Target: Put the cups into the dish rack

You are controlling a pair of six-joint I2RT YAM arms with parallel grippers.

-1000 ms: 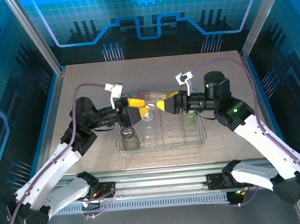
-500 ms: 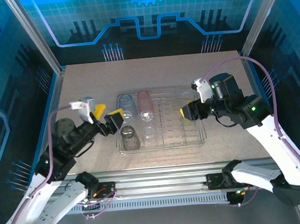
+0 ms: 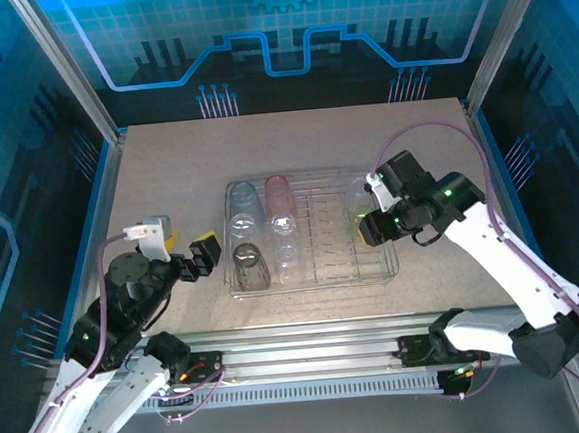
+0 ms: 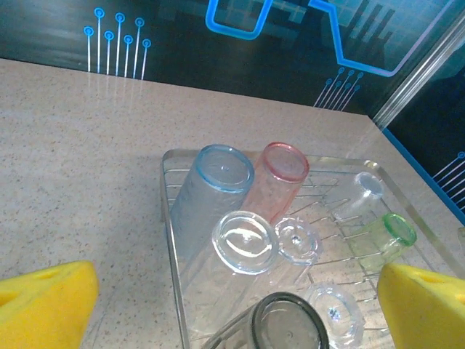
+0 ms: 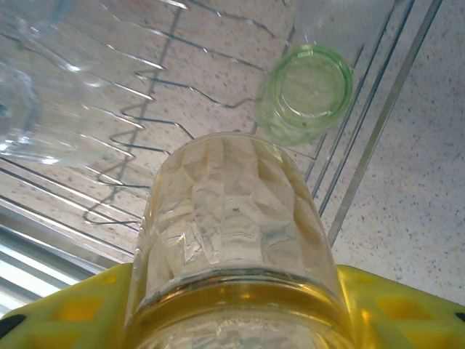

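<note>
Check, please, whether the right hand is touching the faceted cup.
Touching. The right wrist view shows the right hand with its yellow fingers pressed against both sides of the faceted cup.

Tabletop (image 3: 166, 176): speckled beige, matte. Rear wall (image 3: 374, 19): dark blue panel w/ lit circuit-line graphics. Alu rail (image 3: 310, 347) along near edge. Alu posts (image 3: 62, 64) at rear corners.

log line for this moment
left tool open beside dish rack | right tool shut on clear faceted cup over rack | blue cup, pink cup racked
</note>
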